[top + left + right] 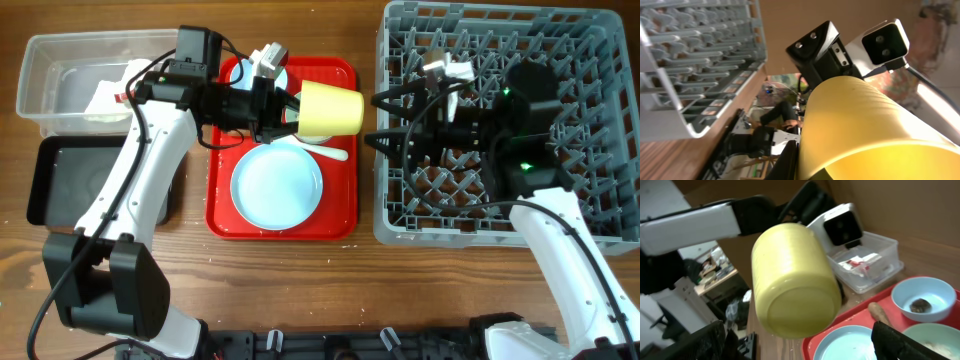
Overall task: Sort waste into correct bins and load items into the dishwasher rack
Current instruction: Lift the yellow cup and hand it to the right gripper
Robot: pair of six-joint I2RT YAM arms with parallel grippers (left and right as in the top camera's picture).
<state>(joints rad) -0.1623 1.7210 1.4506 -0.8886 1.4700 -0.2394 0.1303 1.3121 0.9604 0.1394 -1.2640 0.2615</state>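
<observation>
Left arm stretched level over the glossy red tray (342,216). Left hand (284,112) pinches the smooth, cylindrical yellow cup (333,110), held sideways above the tray, flat base facing the grey peg-grid rack (600,60). Right hand (375,120) at the rack's left edge, fingers spread wide.

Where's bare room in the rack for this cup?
The dishwasher rack shows bare pegs along its right side and in its near-left corner. Its left-middle is crowded by the right gripper, which faces the yellow cup.

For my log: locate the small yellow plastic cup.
Overhead, the small yellow plastic cup is held sideways by the left gripper above the red tray's upper right corner.
</observation>
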